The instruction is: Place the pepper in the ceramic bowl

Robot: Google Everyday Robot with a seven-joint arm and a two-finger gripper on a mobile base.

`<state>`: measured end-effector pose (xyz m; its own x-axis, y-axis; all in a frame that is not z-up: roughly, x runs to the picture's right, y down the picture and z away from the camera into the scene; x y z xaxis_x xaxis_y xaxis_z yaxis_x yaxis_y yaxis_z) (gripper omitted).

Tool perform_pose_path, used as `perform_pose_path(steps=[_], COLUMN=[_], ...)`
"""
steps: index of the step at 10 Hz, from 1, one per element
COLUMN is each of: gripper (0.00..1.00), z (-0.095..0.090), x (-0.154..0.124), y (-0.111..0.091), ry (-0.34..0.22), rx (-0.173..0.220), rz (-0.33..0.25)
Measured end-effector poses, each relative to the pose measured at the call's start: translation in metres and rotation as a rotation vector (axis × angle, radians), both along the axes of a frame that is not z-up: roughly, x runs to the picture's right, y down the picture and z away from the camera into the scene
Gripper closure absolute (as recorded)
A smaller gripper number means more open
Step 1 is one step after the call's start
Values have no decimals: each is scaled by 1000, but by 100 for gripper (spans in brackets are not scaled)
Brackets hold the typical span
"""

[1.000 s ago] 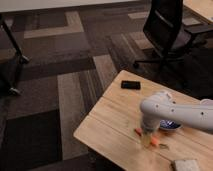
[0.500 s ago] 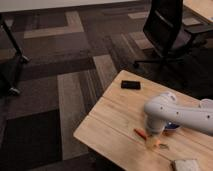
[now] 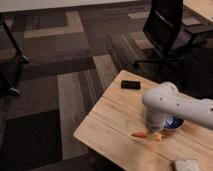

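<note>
the robot's white, rounded arm (image 3: 175, 102) reaches in from the right edge over a light wooden plank table (image 3: 115, 122), with its wrist turned downward. the gripper (image 3: 156, 133) hangs at the lower end of that wrist, some way above the tabletop, and it shows only as a pale yellowish shape; it is closed on the chili pepper.

the slim orange-red chili pepper (image 3: 140, 134) is held above the wood, its near end in the gripper's tip, its far end pointing away to the left.

the round, shallow dark blue glossy ceramic bowl (image 3: 173, 123) sits on the table just behind and to the right of the gripper, mostly hidden by the arm, so only a curved slice of its rim and patterned inside shows. the pepper is outside it.

farther from the gripper, up and to the left, a small flat black rectangular object (image 3: 130, 85) lies near the table's far edge. below and right of the gripper, at the table's near edge, lies a pale, flat object (image 3: 186, 165). a black office chair (image 3: 167, 30) stands on the patterned carpet beyond the table.
</note>
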<state>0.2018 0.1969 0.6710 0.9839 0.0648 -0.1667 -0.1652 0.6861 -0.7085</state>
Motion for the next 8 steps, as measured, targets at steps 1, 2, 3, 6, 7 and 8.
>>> perform_pose_path(steps=[1, 2, 3, 6, 7, 8], gripper=[100, 100, 100, 100, 100, 100], z=[-7, -4, 8, 51, 56, 60], x=[-9, -8, 10, 75, 88, 100], y=[-14, -27, -39, -82, -99, -114], ry=[-2, -8, 9, 96, 113, 135], rx=[-4, -8, -15, 4, 25, 49], rz=[6, 14, 37, 92, 112, 130])
